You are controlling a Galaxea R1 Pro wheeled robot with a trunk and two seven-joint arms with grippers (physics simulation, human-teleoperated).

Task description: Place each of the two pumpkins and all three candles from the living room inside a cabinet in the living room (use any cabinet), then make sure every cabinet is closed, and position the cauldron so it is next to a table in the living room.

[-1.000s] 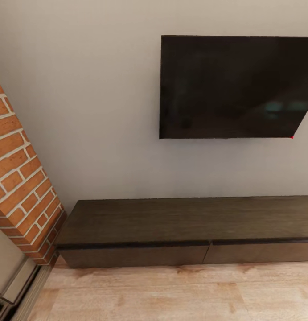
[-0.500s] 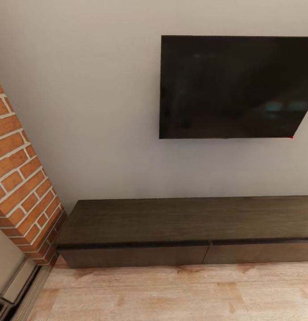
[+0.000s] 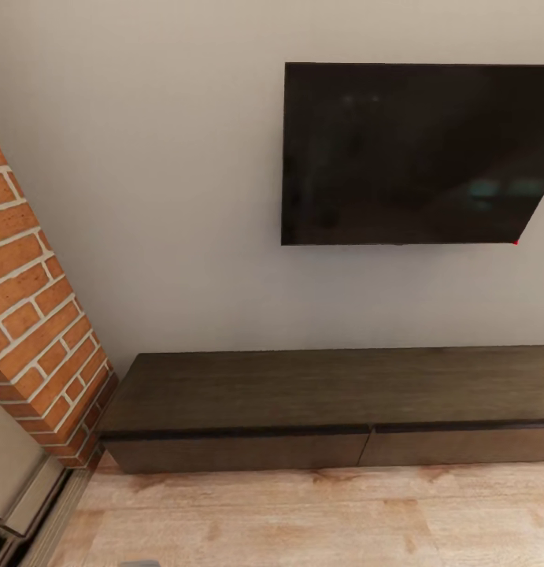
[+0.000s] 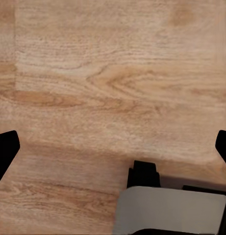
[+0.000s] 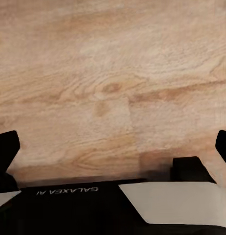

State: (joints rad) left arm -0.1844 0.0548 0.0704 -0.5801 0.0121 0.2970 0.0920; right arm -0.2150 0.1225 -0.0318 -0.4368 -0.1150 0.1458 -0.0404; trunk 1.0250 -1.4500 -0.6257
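Our left gripper (image 4: 113,147) points down at the light wood plank floor (image 4: 113,73), its black fingertips (image 4: 5,149) spread wide at the frame's edges, holding nothing. Our right gripper (image 5: 113,147) hangs likewise, jaws wide apart and empty. In the head view, the long, low dark-brown wooden cabinet (image 3: 327,409) spans the lower frame, drawer fronts flush, under a black wall-mounted television (image 3: 417,153); a red brick column (image 3: 35,315) stands at left.

Black fingertips (image 5: 7,147), grey-white panels, black base (image 5: 68,205) lettered "GALAXEA AI", mirrored.
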